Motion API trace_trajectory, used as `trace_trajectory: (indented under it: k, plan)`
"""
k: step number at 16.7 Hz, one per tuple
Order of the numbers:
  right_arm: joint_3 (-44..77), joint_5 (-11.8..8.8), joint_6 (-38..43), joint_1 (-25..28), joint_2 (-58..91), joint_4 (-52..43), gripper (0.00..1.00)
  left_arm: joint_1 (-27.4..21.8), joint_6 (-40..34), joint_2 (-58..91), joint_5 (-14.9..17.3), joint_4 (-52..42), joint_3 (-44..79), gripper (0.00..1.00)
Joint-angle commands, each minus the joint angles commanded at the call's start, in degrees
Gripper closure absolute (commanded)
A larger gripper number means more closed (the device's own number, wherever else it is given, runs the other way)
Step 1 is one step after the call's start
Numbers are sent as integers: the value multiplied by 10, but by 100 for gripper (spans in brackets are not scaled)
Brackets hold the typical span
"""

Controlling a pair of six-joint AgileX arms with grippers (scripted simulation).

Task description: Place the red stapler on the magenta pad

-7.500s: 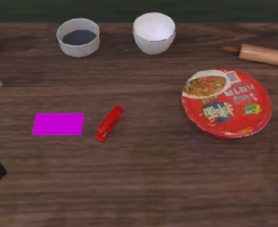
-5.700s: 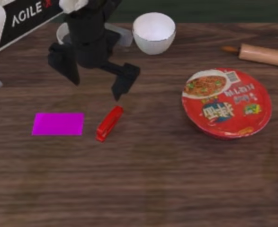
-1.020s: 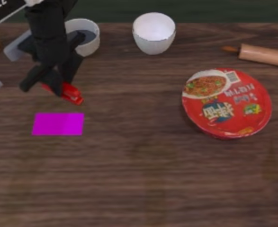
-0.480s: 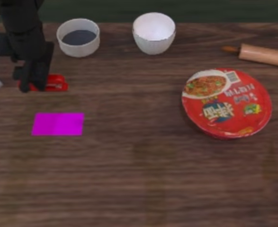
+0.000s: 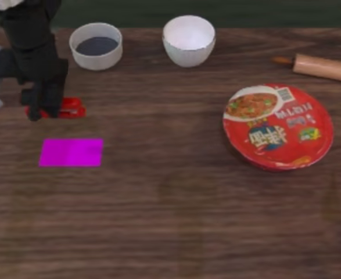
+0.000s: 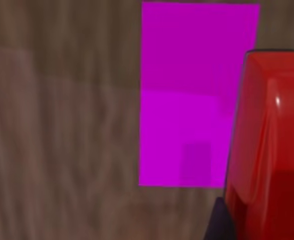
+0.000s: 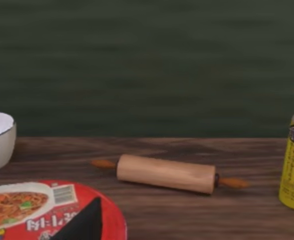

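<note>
red stapler (image 5: 70,108): held in the left gripper (image 5: 45,104), on the far side of the magenta pad (image 5: 71,152), not yet over it; the top view doesn't tell whether it is lifted off the table (image 5: 176,203).
left gripper: jaws clamped on the stapler's body, one red end poking out toward the pad's right half.
wrist view: the stapler (image 6: 267,150) fills one edge, the pad (image 6: 187,95) lies beyond it, bare.
step in hand: carry it across to the pad.
how to do it well: i'd centre it over the pad, long side along the pad's long side, lower until it rests, then let go.
risk: releasing early leaves it half off the pad's edge.
right gripper (image 7: 81,222): parked well away from the pad, by the noodle bowl (image 5: 277,127); only a dark tip shows, so its jaws can't be told.
</note>
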Motion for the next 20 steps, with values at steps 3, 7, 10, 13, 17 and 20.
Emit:
trace_trajectory:
  k: [3, 7, 10, 13, 17, 20]
  plan:
    - [0, 0, 0, 0, 0, 0, 0, 2, -1, 15, 0, 75, -57, 100]
    - [0, 0, 0, 0, 0, 0, 0, 3, -2, 32, 0, 156, -122, 100]
    - [0, 0, 0, 0, 0, 0, 0, 3, -2, 34, 1, 164, -130, 100]
    - [0, 0, 0, 0, 0, 0, 0, 3, -2, 34, 1, 164, -130, 92]
    - [0, 0, 0, 0, 0, 0, 0, 3, -2, 34, 1, 164, -130, 62]
    - [0, 0, 0, 0, 0, 0, 0, 3, -2, 34, 1, 164, -130, 40]
